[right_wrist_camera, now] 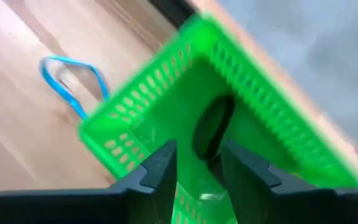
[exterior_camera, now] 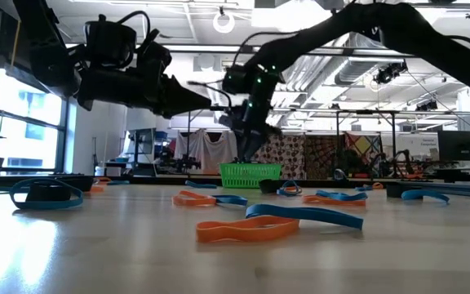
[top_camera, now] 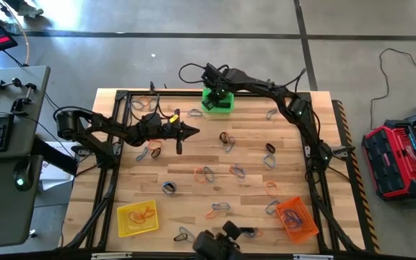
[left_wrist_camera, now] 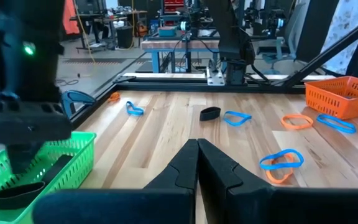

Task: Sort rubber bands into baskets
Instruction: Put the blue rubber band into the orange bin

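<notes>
Item: right gripper [right_wrist_camera: 196, 167], fingers parted over the green basket [right_wrist_camera: 272, 124] at the tabletop's far edge, black rubber band [right_wrist_camera: 211, 129] dropping inside; we fear it snagging a finger and lifting out on withdrawal.

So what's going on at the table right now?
The right tool is over the green basket at the far edge of the table, fingers apart, with a black rubber band just beyond them, inside the basket. The left tool hangs shut and empty above the table's middle. Many bands lie loose on the wood; the yellow basket and orange basket sit at the near corners.
</notes>
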Robot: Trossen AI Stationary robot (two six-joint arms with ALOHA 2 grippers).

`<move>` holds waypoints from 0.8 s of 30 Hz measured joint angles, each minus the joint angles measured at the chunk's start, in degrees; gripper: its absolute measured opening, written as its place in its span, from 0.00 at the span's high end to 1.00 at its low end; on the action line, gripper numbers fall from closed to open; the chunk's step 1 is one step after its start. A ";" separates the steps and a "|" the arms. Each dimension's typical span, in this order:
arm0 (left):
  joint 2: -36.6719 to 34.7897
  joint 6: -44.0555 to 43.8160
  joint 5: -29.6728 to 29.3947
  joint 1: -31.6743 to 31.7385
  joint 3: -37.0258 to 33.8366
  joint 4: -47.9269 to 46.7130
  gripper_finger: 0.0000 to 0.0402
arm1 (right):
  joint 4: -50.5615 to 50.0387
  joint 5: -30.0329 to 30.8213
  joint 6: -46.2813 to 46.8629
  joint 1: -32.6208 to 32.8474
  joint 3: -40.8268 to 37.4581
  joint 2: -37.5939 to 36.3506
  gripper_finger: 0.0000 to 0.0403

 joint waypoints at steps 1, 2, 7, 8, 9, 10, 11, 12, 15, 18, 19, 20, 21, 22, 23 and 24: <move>0.00 -0.01 0.00 0.00 0.00 0.11 1.00 | 0.39 0.84 -1.10 0.20 0.87 -0.03 0.74; 0.01 -0.12 -0.02 0.02 0.00 0.22 1.00 | 0.88 1.37 -1.89 0.36 1.50 -0.10 0.76; 0.00 -0.68 -0.52 0.24 0.00 0.25 1.00 | 4.22 2.38 -4.85 0.41 2.40 -0.42 0.95; -0.01 -0.69 -0.79 0.22 0.00 0.25 1.00 | 5.85 2.33 -4.91 0.25 1.93 -0.74 0.97; -0.05 -0.71 -1.44 0.22 0.00 0.23 1.00 | 7.32 2.02 -5.00 0.16 1.20 -1.35 0.98; -0.30 -0.70 -2.24 0.22 0.00 -0.07 1.00 | 8.78 1.41 -5.03 0.14 0.32 -1.88 0.98; -0.73 -0.71 -3.32 0.22 0.00 -0.55 1.00 | 10.45 0.63 -5.18 0.11 -0.75 -2.52 0.97; -1.14 -0.69 -4.25 0.24 0.00 -1.03 1.00 | 11.83 0.50 -5.49 0.11 -1.87 -3.15 0.97; -2.95 -0.74 -4.81 1.09 0.00 -4.24 1.00 | 15.59 0.37 -6.56 0.51 -5.64 -5.58 0.99; -4.90 -1.77 -5.00 2.63 0.00 -7.97 1.00 | 20.68 -0.19 -6.72 0.74 -9.97 -9.21 0.99; -5.54 -2.00 -5.03 3.28 0.00 -9.60 1.00 | 22.45 -0.95 -6.61 0.74 -11.53 -10.62 0.99; -6.13 -2.16 -5.03 3.92 0.00 -11.26 1.00 | 24.51 -1.25 -6.58 0.74 -13.58 -12.04 0.99; -6.58 -2.32 -5.03 4.56 0.01 -12.70 1.00 | 26.67 -1.71 -6.58 0.69 -15.80 -13.69 1.00; -7.16 -2.75 -5.06 5.37 0.04 -14.59 1.00 | 28.87 -2.47 -6.54 0.68 -18.31 -15.45 1.00; -7.69 -3.21 -5.03 6.12 0.07 -16.56 1.00 | 31.31 -2.82 -6.54 0.64 -21.14 -17.36 1.00; -7.97 -3.46 -5.05 6.82 0.60 -19.00 1.00 | 33.72 -3.10 -6.52 0.62 -24.11 -19.53 1.00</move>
